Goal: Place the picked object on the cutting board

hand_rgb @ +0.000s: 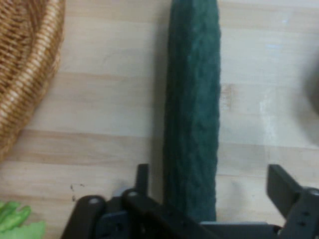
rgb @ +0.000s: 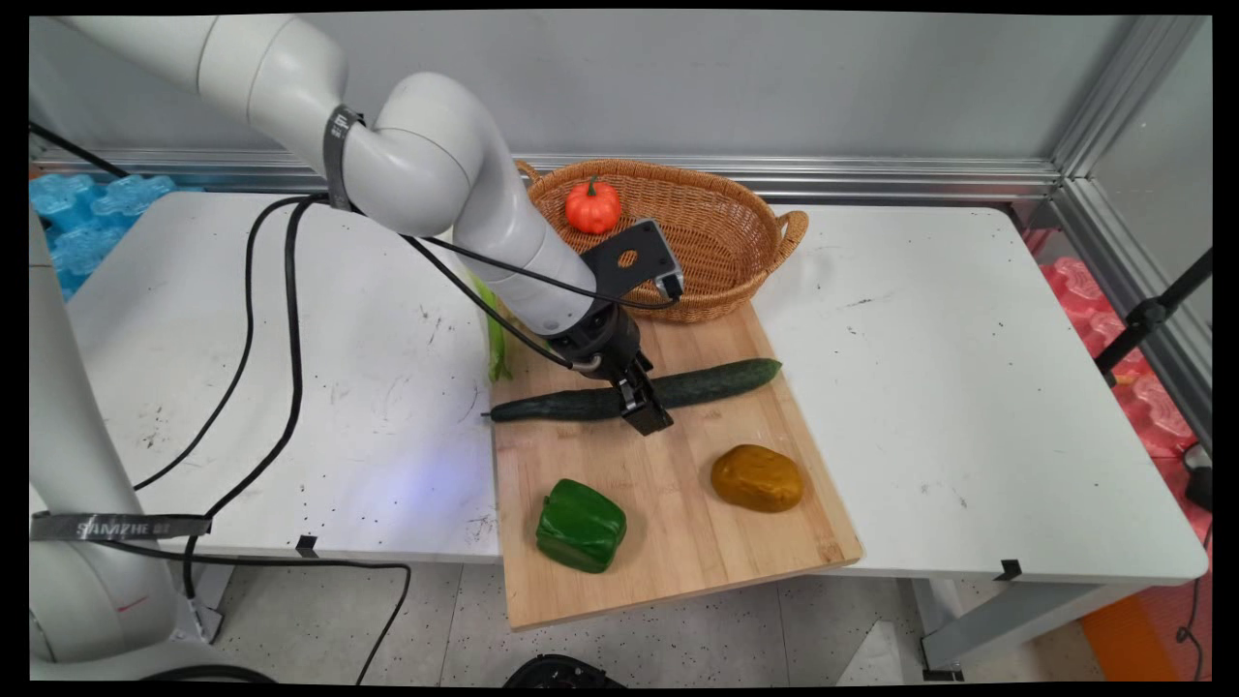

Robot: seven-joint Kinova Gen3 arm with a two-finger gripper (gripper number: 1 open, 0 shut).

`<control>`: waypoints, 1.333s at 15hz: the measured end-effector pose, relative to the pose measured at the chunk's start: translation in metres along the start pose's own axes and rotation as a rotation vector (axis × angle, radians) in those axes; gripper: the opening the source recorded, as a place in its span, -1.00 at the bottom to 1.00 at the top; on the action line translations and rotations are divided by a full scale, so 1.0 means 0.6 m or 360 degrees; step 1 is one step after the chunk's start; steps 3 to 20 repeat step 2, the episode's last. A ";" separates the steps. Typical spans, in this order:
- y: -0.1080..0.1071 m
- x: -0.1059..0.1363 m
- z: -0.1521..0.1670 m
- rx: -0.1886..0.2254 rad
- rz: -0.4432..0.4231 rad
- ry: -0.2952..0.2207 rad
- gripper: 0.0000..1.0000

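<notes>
Four foods show in the main view: a long dark cucumber (rgb: 634, 392) lying across a wooden cutting board (rgb: 678, 542), a green bell pepper (rgb: 581, 525) and a brown potato (rgb: 757, 477) nearer the board's front edge, and a small orange pumpkin (rgb: 592, 205) inside a wicker basket (rgb: 745, 257) that sits at the board's far end. The board overhangs the near edge of the white table (rgb: 968, 387). The gripper (rgb: 647, 414) is down at the cucumber's middle, one finger on each side of it, and the arm covers part of the cucumber and the basket's left rim. A pale green leafy thing (rgb: 497, 339) peeks out beside the board's far left corner, mostly hidden behind the arm, so what it is cannot be made out. In the hand view the cucumber (hand_rgb: 192, 124) runs straight up the picture between the two fingers of the gripper (hand_rgb: 209, 191), which stand apart with bare board visible between each finger and the cucumber; the gripper is spread wide and holds nothing. The basket (hand_rgb: 25, 64) is cut off at the left edge, a scrap of the leafy thing (hand_rgb: 17, 224) shows at the bottom left corner, and a dark blurred shape at the right edge cannot be identified.
</notes>
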 end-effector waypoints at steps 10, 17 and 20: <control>-0.001 0.002 -0.002 -0.0004 0.0014 0.0006 1.00; -0.001 0.002 -0.002 -0.0004 0.0014 0.0006 1.00; -0.001 0.002 -0.002 -0.0004 0.0014 0.0006 1.00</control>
